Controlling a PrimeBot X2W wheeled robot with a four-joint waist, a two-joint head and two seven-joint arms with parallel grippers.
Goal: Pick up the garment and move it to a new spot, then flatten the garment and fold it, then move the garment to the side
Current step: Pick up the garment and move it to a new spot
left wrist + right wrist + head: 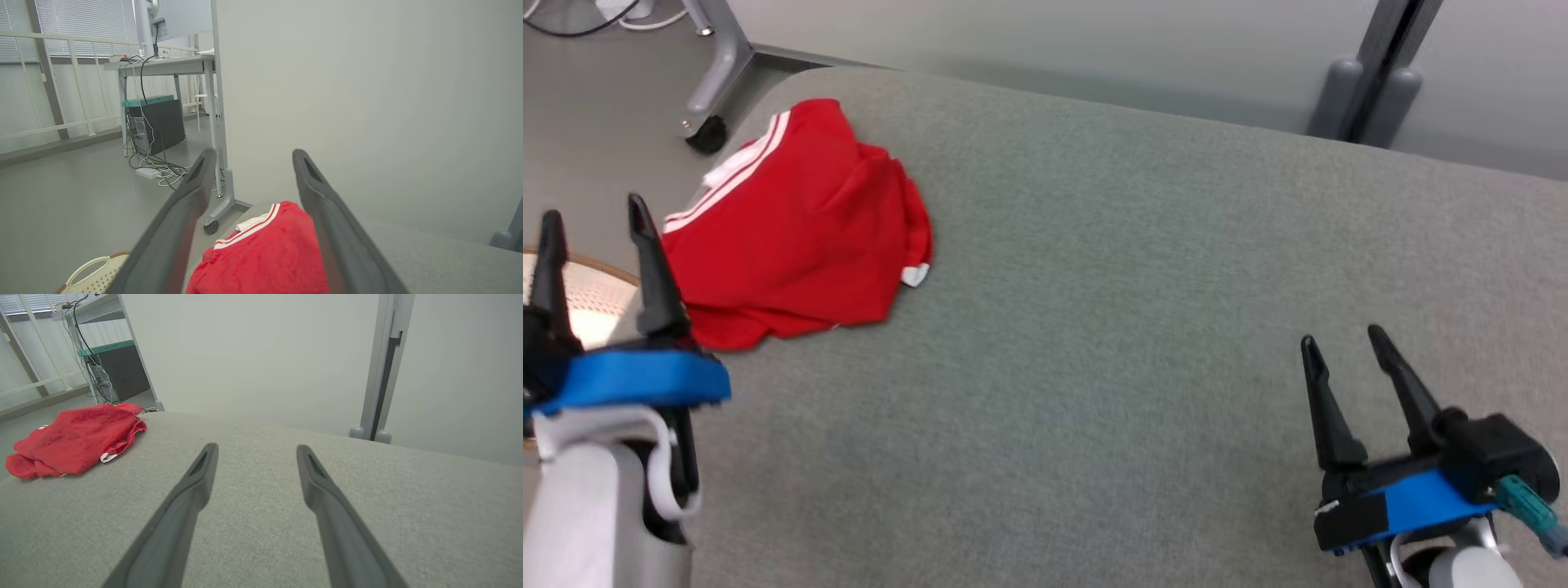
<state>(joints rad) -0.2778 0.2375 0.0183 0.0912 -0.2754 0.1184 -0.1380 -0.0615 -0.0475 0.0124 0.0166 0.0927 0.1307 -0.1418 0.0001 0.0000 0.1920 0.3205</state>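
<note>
**L arm.** left gripper (pixel 594 207) at lower left of head view, fingers pointing up-frame w/ slight lean to the left. Jaws spread wide, nothing btwn them. L blue mount (pixel 637 382) sits at finger base. L forearm (pixel 592 510), pale, runs to bottom edge. White cable loop (pixel 668 482) hangs at its side. L wrist view: fingers (pixel 179 220) rise from bottom centre, wide apart, tips free.

**R arm.** right gripper (pixel 1342 334) at lower right of head view, fingers up-frame, leaning left. Jaws spread wide, empty. R blue mount (pixel 1429 498) below the fingers, black housing (pixel 1494 453) beside it, green connector (pixel 1523 500) at far right. R wrist view: fingers (pixel 327 506) wide apart, tips free.
</note>
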